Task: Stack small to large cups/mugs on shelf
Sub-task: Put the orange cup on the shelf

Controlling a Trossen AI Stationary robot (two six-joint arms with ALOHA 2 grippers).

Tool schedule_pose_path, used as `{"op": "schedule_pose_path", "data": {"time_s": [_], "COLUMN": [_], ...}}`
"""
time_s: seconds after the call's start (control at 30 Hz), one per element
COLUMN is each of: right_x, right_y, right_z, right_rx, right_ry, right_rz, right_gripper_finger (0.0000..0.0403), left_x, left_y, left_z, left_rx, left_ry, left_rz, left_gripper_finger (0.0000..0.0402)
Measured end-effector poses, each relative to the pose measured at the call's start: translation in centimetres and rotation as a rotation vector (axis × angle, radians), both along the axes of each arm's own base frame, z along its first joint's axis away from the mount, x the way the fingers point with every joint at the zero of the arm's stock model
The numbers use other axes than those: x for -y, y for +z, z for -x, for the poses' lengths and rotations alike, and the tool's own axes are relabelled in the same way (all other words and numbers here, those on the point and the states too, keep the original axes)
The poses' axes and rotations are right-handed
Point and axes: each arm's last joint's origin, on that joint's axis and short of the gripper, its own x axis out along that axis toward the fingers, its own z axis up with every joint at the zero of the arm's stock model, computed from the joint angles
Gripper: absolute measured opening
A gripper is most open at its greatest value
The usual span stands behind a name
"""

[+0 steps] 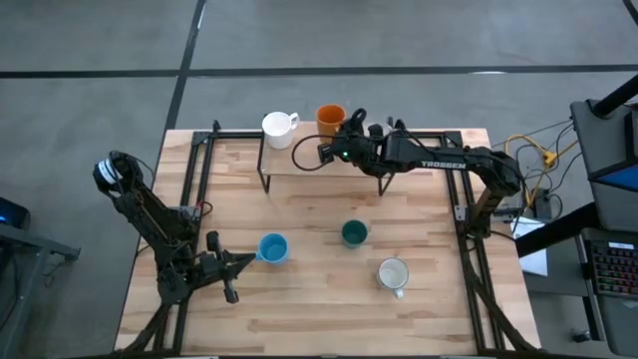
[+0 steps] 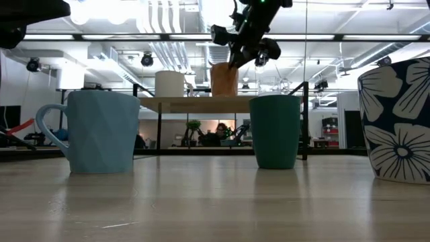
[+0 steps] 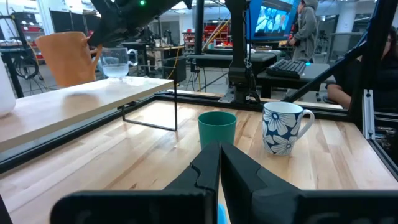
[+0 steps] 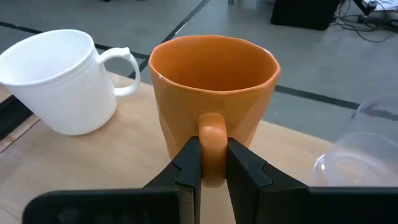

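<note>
Shelf [image 1: 299,160] edge free (white mug [image 1: 277,126] crowds corner).

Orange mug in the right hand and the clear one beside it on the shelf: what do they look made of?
The orange mug, its handle pinched in the right hand, looks like matte glazed ceramic: opaque, thick-walled, with a faintly faceted rim and little shine, though plastic can't be ruled out. The small clear mug next to it on the shelf looks like glass: see-through with bright edge highlights.
</note>
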Motion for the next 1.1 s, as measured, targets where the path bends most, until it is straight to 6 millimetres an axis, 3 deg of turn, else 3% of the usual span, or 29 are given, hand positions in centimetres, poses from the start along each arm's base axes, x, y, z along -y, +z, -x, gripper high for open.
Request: {"op": "schedule_pose_path", "data": {"time_s": [0.3, 1.1], "right_x": [0.2, 0.1], "right_y": [-1.5, -1.7], "right_z": [-0.1, -0.1], "right_rx": [0.023, 0.031], "right_ry": [-0.007, -0.002], "right_rz": [0.009, -0.009], "right_gripper_finger": [0.0041, 0.0052], "left_x": [-0.1, -0.1], "left_y": [0.0, 0.0], "left_z": [-0.1, -0.1], "left_rx": [0.0, -0.001], "left_ry": [0.004, 0.006], "left_rz": [0.0, -0.002], "left_gripper_finger": [0.0, 0.0]}}
